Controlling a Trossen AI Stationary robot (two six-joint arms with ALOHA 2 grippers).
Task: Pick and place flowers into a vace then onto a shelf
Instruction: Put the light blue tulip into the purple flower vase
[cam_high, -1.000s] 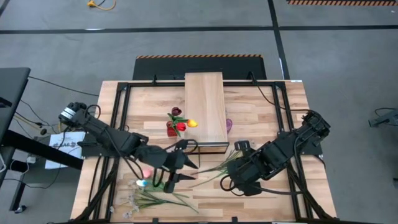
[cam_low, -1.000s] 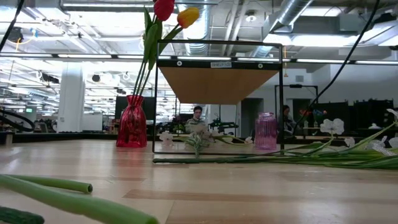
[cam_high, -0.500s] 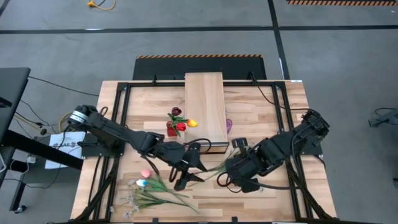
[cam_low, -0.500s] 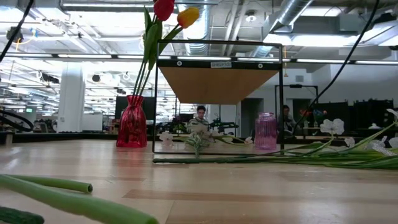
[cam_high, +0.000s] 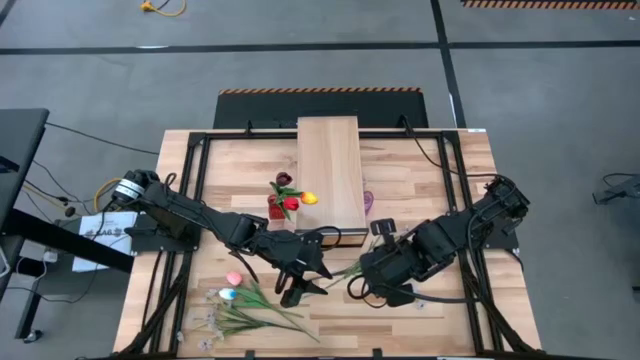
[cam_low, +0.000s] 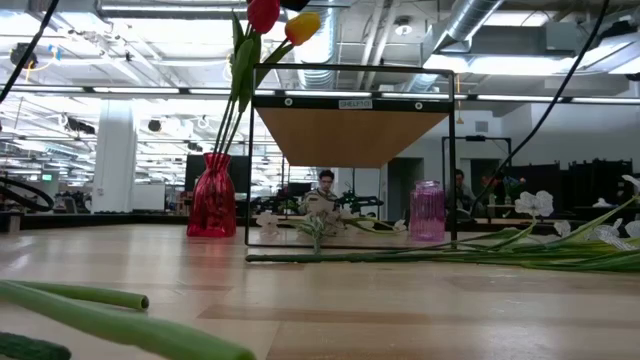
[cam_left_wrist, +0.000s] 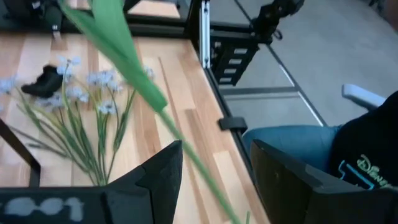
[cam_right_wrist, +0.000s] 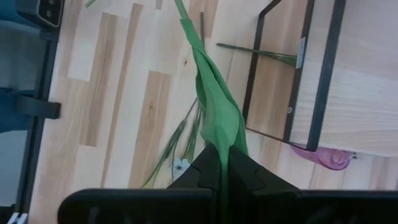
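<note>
Looking straight down in the high view: left claw (cam_high: 300, 283) hovering over the slatted desk (cam_high: 420, 180) just in front of the shelf (cam_high: 331, 180), right claw (cam_high: 362, 275) close beside it, a green stem (cam_high: 343, 268) lying between the two. Showing only in the right wrist view: right claw (cam_right_wrist: 219, 168) pinched tight on a broad green leaf and stem (cam_right_wrist: 214, 106), with a pink vase (cam_right_wrist: 323, 155) standing upright under the shelf's black frame (cam_right_wrist: 317, 74). Showing only in the left wrist view: left claw (cam_left_wrist: 214, 180) standing about half open, a green stem (cam_left_wrist: 134, 81) passing between its fingers (cam_left_wrist: 165, 171), contact not clear; pale blossom sprays (cam_left_wrist: 87, 99) lying on the desk beyond. Showing only in the low view: red vase (cam_low: 211, 195) standing upright left of the shelf (cam_low: 350, 135), holding a red tulip (cam_low: 263, 13) and a yellow tulip (cam_low: 302, 26) on tall stems. Lying loose at the desk's front left in the high view: remaining flowers (cam_high: 240, 305), pink and white heads among them.
</note>
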